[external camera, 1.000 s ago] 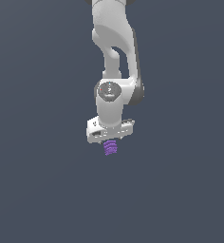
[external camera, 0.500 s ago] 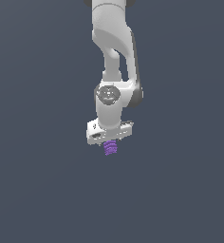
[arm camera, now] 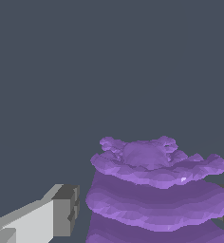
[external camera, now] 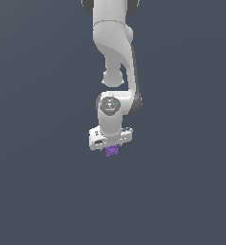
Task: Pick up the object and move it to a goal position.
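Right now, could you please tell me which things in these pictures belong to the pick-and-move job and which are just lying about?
Belongs to the job:
- purple ribbed lump, sitting between the fingers under the hand
- white hand of the arm

Just lying about:
- nothing else shows in either view; only a plain dark grey background, and no goal marker is visible

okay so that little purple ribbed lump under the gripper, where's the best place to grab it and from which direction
Probably from straight above, fingers closing across the narrow stacked sides below the wide frilled top. The purple lump is much narrower than the white gripper, and its ridged tiers give the pads something to bite. In the wrist view one finger already sits beside those tiers.
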`<state>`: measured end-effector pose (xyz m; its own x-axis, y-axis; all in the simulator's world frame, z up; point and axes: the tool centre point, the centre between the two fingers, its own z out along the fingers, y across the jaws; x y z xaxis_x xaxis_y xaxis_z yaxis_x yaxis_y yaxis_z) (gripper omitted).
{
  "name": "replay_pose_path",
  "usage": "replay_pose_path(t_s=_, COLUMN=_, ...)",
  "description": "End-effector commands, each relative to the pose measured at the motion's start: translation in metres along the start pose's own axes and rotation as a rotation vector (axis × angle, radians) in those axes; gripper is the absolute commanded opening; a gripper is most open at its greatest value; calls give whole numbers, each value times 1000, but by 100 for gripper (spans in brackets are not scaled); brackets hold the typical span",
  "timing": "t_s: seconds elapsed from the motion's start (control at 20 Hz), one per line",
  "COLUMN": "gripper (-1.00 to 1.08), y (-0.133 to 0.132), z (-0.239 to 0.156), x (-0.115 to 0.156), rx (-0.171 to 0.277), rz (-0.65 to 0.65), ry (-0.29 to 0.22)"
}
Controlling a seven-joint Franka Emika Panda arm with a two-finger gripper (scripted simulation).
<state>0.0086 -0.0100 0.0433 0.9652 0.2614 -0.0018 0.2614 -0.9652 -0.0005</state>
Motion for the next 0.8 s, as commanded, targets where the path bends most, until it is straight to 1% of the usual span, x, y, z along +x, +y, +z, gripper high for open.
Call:
replay_pose_path(t_s=0.0, gripper=100, y=0, z=4, x=1, rx=-1, rz=0, ry=2)
replay_pose_path(t_s=0.05, gripper=100, y=0, z=4, x=1, rx=-1, rz=0, ry=2)
replay_pose_path(t_s=0.1, gripper=-100, y=0, z=4, x=1, rx=-1, rz=0, ry=2)
replay_pose_path(t_s=0.6, gripper=-100, y=1, z=3, x=1, rx=-1, rz=0, ry=3)
replay_pose_path(t_s=0.75, gripper=-100, y=4, z=2, x=1, rx=-1, rz=0, ry=3)
